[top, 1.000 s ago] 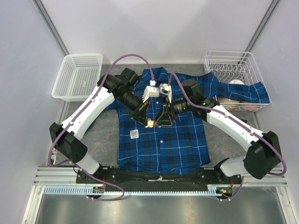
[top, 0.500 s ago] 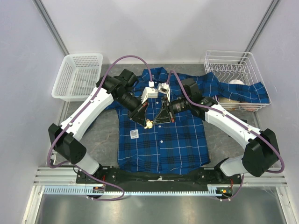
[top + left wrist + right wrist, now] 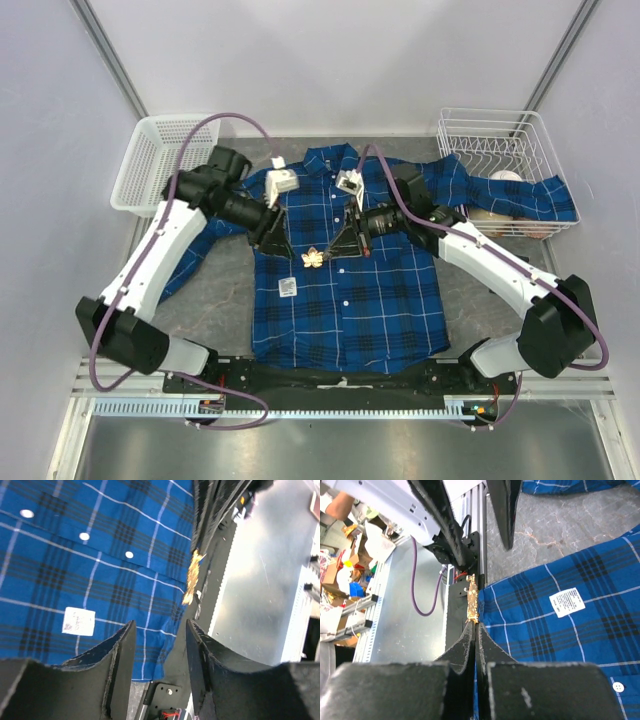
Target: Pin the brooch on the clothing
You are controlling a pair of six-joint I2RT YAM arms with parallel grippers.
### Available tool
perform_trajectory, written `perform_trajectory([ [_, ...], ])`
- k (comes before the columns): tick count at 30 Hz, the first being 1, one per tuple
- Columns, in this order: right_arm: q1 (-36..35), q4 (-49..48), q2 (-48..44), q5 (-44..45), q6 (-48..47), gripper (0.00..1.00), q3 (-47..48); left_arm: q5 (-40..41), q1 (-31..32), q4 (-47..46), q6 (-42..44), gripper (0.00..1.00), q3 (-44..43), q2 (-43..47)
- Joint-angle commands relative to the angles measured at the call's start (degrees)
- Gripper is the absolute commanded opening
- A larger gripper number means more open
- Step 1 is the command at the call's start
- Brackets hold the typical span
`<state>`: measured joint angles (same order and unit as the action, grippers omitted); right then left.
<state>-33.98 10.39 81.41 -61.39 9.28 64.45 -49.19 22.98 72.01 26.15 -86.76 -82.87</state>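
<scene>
The clothing, a blue plaid shirt, lies flat on the table, collar at the far side. The brooch, a small gold leaf, is well above the chest, held edge-on at the tips of my right gripper, which is shut on it. In the right wrist view the brooch sticks out past the closed right gripper beside the shirt. My left gripper stands open to the brooch's left, apart from it. In the left wrist view the brooch is beyond the empty left gripper, over the shirt.
A white square tag is sewn on the shirt below the brooch. A white plastic basket stands at the back left. A wire rack at the back right holds round items, with one shirt sleeve draped over it.
My left gripper let go of the brooch, opened and drew back to the left. My right gripper closed on the brooch and now holds it alone.
</scene>
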Motion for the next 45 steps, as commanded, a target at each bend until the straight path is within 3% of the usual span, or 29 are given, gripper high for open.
perform_trajectory([
  [1, 1.5, -8.0, 0.1, 0.7, 6.6, 0.0, 1.9, -11.2, -10.8, -13.9, -7.1, 0.52, 7.3, 9.8],
  [3, 2.2, -16.3, -0.3, 2.0, 13.8, 0.0, 1.0, -13.8, -14.3, -27.7, -15.6, 0.65, 14.8, 14.5],
  [6, 2.9, -27.9, -0.8, 4.8, 23.4, 0.0, -1.1, -15.5, -16.7, -48.6, -32.3, 0.74, 25.4, 22.3],
  [11, 3.1, -34.8, -1.3, 9.4, 28.3, 0.0, -2.3, -16.3, -16.7, -73.6, -59.3, 0.76, 36.3, 26.9],
  [14, 3.0, -36.1, -1.5, 11.2, 29.7, 0.0, -3.1, -15.0, -16.7, -86.7, -69.2, 0.78, 39.6, 25.9],
  [25, 0.9, -36.5, -1.6, 13.5, 29.2, 0.0, -4.0, -10.6, -11.4, -95.2, -75.1, 0.75, 38.3, 20.5],
  [32, 0.0, -36.4, -1.0, 13.0, 28.4, 0.0, -3.1, -9.6, -10.0, -96.0, -76.2, 0.6, 37.3, 17.7],
  [37, -0.3, -36.5, -0.3, 13.1, 28.4, 0.0, -2.9, -9.6, -9.0, -97.1, -77.1, 0.56, 37.2, 16.6],
  [41, -0.3, -36.6, 0.2, 13.1, 28.4, 0.0, -2.7, -9.6, -8.6, -98.3, -77.7, 0.44, 37.5, 15.9],
  [45, -0.4, -36.6, 0.5, 12.8, 28.3, 0.0, -2.7, -10.7, -8.5, -98.5, -77.8, 0.41, 37.1, 14.8],
])
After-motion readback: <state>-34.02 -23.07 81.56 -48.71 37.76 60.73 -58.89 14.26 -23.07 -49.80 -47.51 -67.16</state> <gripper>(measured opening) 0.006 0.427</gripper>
